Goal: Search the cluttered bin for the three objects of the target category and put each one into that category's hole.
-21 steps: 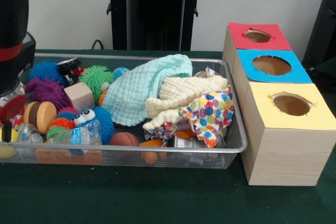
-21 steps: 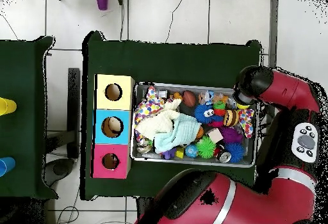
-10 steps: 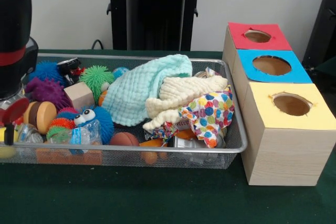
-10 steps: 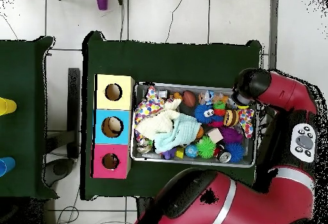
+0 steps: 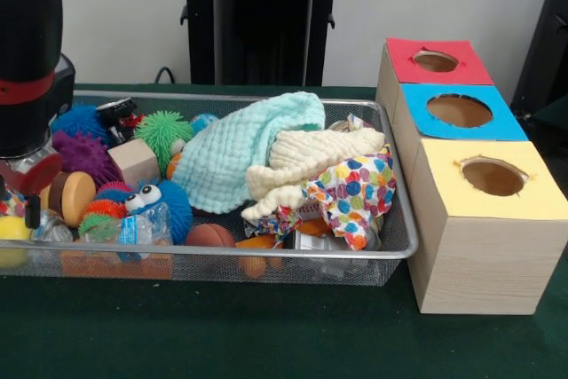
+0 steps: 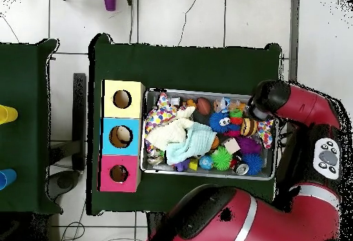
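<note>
From the front, the wire bin (image 5: pixel 390 250) sits on a dark green cloth (image 5: pixel 266 335), crammed with spiky rubber balls, a blue googly-eyed ball (image 5: pixel 160 204), a wooden block (image 5: pixel 133 161) and a heap of cloths: a mint washcloth (image 5: pixel 240 148), a cream one (image 5: pixel 311 161) and a dotted one (image 5: pixel 355 193). The gripper (image 5: pixel 22 188) hangs over the bin's left end, by a round wooden piece (image 5: pixel 69 197); whether it is parted or holding anything I cannot tell. Right of the bin stand the red (image 5: pixel 435 61), blue (image 5: pixel 460 111) and yellow (image 5: pixel 493 177) holes. Which category is wanted is not shown; a clean pick probably means descending on a single exposed toy, clear of the mesh wall.

From overhead, the arm (image 6: pixel 296 107) reaches over the bin's end farthest from the boxes (image 6: pixel 122 135); white tiled floor surrounds the table
</note>
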Robot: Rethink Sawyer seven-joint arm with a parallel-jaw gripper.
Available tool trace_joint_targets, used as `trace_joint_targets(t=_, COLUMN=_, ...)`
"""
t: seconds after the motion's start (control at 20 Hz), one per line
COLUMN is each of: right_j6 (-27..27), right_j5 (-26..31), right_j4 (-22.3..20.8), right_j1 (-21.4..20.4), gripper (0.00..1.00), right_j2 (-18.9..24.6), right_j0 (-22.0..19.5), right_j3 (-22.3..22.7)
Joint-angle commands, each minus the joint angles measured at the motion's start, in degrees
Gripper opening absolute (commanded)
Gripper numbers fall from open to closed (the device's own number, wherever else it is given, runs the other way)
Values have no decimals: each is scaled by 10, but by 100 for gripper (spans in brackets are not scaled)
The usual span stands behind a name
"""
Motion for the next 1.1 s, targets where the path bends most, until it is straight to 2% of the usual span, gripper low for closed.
trace_joint_targets(t=0.05, right_j6=-12, right_j5=-40, right_j4=-8, right_j1=15, gripper=100, right_j2=63, right_j0=-15, right_j3=73)
trace_joint_targets(t=0.55, right_j6=2, right_j5=-101, right_j4=-22, right_j1=57, gripper=100, right_j2=59, right_j0=-12, right_j3=52)
trace_joint_targets(t=0.85, right_j6=10, right_j5=-121, right_j4=-21, right_j1=59, gripper=100, right_j2=51, right_j0=-8, right_j3=57)
trace_joint_targets(t=1.1, right_j6=-7, right_j5=-125, right_j4=-23, right_j1=66, gripper=100, right_j2=61, right_j0=-16, right_j3=51)
